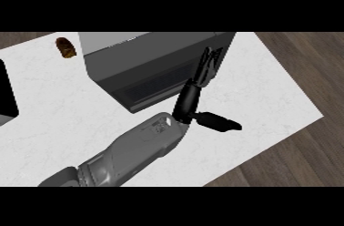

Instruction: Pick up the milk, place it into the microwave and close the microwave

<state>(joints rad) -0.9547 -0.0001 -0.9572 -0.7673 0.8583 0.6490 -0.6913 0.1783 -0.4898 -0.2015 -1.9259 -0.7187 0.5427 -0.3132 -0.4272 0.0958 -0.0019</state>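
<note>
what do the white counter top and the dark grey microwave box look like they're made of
The white counter top looks like polished marble or marble-look laminate: faint grey veining on a smooth surface. The dark grey microwave box looks like painted or brushed metal, matte with a soft sheen, though plastic is possible. Its door reads as darker tinted glass.

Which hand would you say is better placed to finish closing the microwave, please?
Probably the left hand: its straight fingers already lie against the microwave door's front, so it could push on. The right hand shows nowhere in the head view.
</note>
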